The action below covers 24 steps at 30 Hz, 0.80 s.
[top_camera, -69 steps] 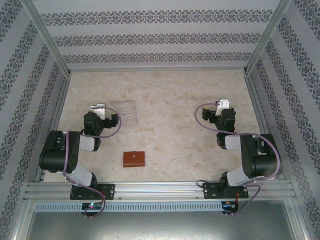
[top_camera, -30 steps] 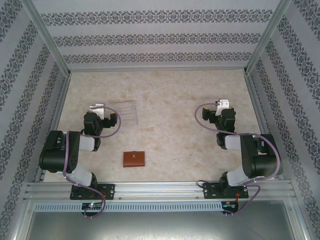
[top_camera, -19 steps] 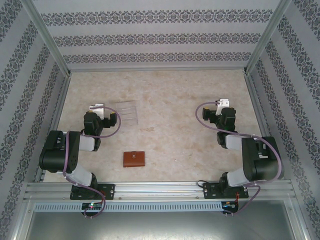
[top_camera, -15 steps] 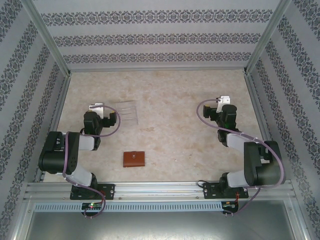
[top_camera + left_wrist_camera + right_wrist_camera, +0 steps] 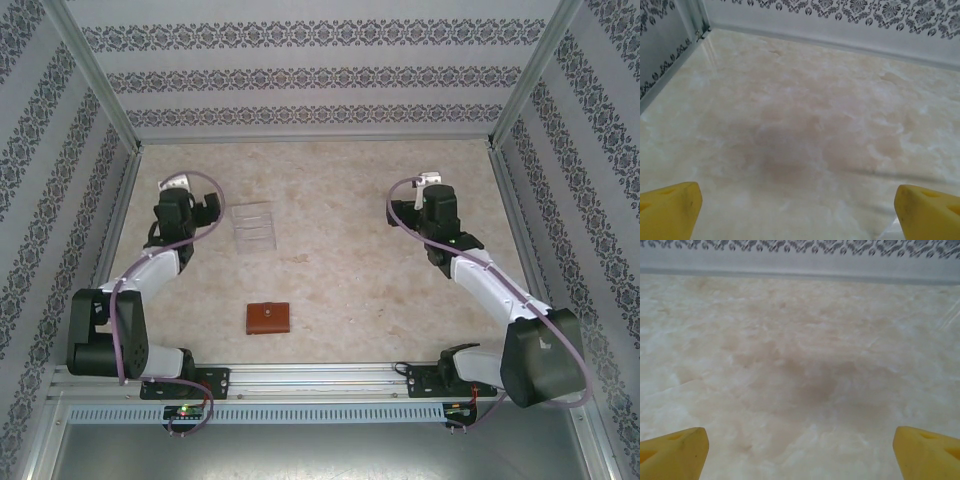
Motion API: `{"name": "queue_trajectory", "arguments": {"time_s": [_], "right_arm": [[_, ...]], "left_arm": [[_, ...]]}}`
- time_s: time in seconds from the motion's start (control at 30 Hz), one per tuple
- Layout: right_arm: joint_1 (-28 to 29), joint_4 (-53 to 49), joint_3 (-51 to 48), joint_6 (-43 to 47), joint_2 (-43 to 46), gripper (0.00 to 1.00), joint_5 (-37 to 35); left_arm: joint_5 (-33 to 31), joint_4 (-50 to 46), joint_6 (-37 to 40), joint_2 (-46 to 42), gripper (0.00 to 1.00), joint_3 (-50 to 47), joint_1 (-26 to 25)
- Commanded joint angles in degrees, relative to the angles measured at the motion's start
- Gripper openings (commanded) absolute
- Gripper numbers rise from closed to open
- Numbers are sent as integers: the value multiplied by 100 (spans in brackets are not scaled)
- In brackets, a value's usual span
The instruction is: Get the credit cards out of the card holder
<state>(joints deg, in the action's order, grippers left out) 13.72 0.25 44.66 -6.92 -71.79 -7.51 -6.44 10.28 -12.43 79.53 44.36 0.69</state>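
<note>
The card holder [image 5: 268, 318] is a small reddish-brown leather wallet. It lies shut and flat on the marble table near the front edge, between the two arm bases. The credit cards are hidden. My left gripper [image 5: 176, 184] hangs over the far left of the table, well beyond the card holder. In the left wrist view its yellow fingertips [image 5: 668, 210] stand wide apart, open over bare table. My right gripper [image 5: 431, 180] is over the far right. It is open too, and its yellow fingertips [image 5: 673, 452] frame bare marble.
A clear plastic tray [image 5: 253, 228] lies just right of the left gripper, behind the card holder. Patterned walls with aluminium posts [image 5: 100, 80] close in the table on three sides. A metal rail [image 5: 320, 378] runs along the front.
Both arms have stretched out from their folded poses, carrying the grippers further toward the back wall. The card holder and the tray have not moved.
</note>
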Motion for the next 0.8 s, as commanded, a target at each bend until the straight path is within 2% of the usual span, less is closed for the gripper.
{"name": "queue_trajectory", "arguments": {"time_s": [0.0,0.17,0.4,0.57,0.77], "right_arm": [[142,-971,354,-594,-117,93,-118],[254,-1660,741,-1074,-384,89,63],[316,-2020,944,-1250,-533,86,555],[405,-2056,1000,-1347,-525,86,503],[455,-2190,1154,-1295,-536,86,386]], "left_arm": [[259,-2109,-790,259,98,748,-84],[868,-3268,-1031,703,94,1610,-137],[1594,-4109,-1048,1256,79,2460,-291],[1743,-4476,-925,1759,70,2989,-465],[1708,-4711,-867,2334,51,3474,-534]]}}
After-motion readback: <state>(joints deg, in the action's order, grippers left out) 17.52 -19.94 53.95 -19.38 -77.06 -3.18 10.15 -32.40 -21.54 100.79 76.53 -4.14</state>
